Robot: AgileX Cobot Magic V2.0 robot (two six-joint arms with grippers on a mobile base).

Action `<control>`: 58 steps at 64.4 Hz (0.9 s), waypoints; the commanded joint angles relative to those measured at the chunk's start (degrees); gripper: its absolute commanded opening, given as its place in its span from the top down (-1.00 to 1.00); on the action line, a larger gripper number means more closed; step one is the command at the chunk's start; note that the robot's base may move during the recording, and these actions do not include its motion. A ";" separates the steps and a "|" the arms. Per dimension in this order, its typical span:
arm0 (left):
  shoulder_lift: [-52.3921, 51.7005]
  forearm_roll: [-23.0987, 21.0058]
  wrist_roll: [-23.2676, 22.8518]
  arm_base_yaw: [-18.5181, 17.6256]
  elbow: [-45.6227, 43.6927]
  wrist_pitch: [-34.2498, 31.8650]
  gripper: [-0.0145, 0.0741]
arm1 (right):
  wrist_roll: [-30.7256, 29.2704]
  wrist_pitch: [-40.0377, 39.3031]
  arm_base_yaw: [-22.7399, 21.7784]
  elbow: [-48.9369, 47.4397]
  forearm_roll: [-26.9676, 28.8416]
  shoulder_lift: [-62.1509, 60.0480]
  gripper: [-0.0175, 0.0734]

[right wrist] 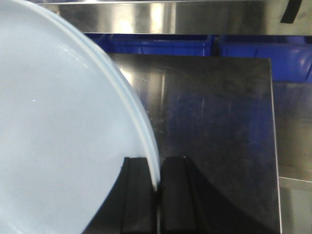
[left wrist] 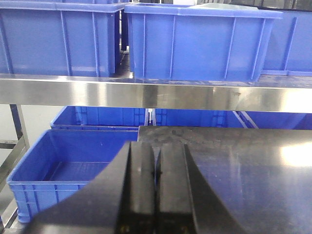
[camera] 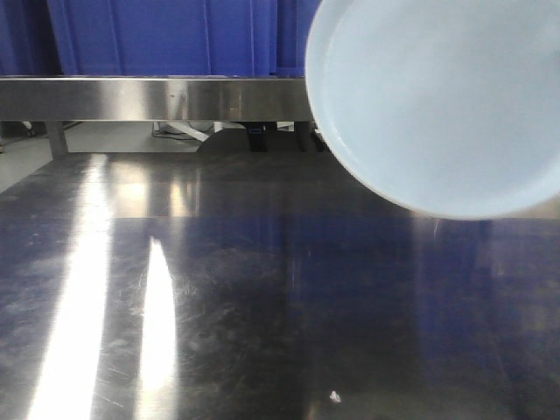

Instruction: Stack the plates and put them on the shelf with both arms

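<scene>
The multi-tier stainless-steel shelf runs across the far side, its flat brushed front rail forming one long straight edge just past the back of the table. Large blue plastic crates sit side by side on the tier above that rail, and another open blue crate sits lower down to the left. In front, the dark scratched steel tabletop lies bare from the near edge to the rail, streaked with glare on the left; its right edge drops off cleanly in the right wrist view.

The two pale bluish-white round plates are nested, both rims showing as close parallel lines, and are held tilted up at the right, covering the rail's right end in the front view. The right gripper is clamped on their lower rim, one dark finger on each face. The left gripper hangs near the table's left rear corner, facing the rail, fingers pressed together on nothing.
</scene>
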 commanded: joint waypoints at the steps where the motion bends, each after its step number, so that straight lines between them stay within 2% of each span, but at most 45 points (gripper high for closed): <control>1: 0.35 -0.10 -0.22 0.00 -2.15 -4.44 0.49 | -0.26 -7.61 0.04 0.80 -0.36 -4.87 0.49; 31: 0.35 -0.10 -0.22 0.00 -2.15 -4.44 0.49 | -0.21 -7.09 0.04 7.59 -0.36 -23.54 0.49; 58: 0.35 -0.10 -0.22 0.00 -2.15 -4.44 0.49 | -0.21 -7.09 0.04 7.92 -0.36 -25.05 0.49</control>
